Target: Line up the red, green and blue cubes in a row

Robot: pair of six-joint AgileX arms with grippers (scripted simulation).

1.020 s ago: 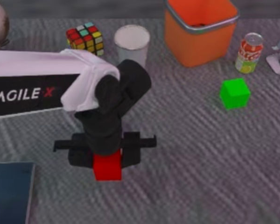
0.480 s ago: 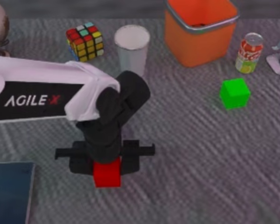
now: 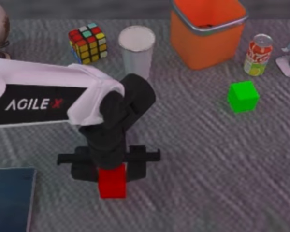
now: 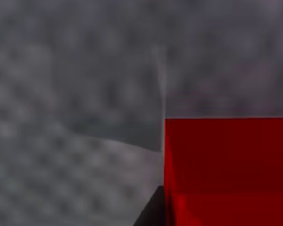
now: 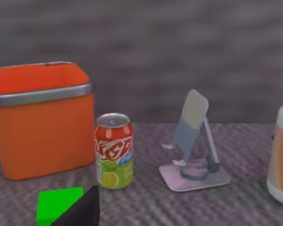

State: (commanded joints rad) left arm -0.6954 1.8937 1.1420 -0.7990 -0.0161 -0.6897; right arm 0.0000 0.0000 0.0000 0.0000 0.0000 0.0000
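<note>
Grey woven-textured tabletop. Near edge, left of centre: left gripper closed on red cube. Farther right: green cube. Far edge: puzzle cube, white cup, orange bin, soda can.

A rendered simulation tabletop. A grey textured table carries assorted props: puzzle cube, orange bin, soda can, phone stand.
</note>
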